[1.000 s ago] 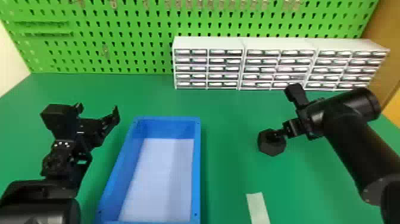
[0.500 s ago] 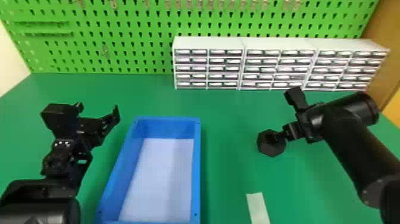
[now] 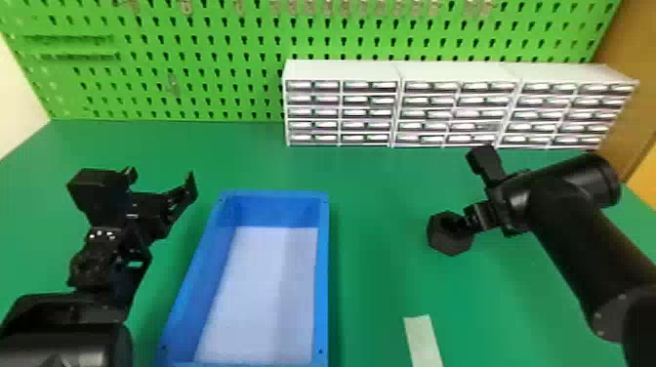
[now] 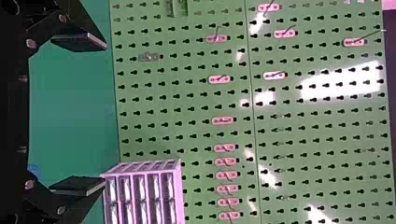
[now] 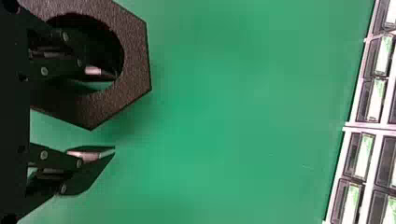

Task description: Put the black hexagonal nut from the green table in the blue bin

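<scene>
Black hexagonal nut (image 3: 450, 244) on green table (image 3: 380, 195), right of blue bin (image 3: 322, 273). Your right gripper (image 3: 481, 218): one finger at its hole, one outside, jaws apart. Your left gripper (image 3: 162, 178): left of bin, jaws spread.

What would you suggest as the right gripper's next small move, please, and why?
I would probably close the right gripper gently on the black hexagonal nut: its fingers stand apart, one reaching into the nut's hole and the other outside its rim, so closing should pinch the wall between them.
</scene>
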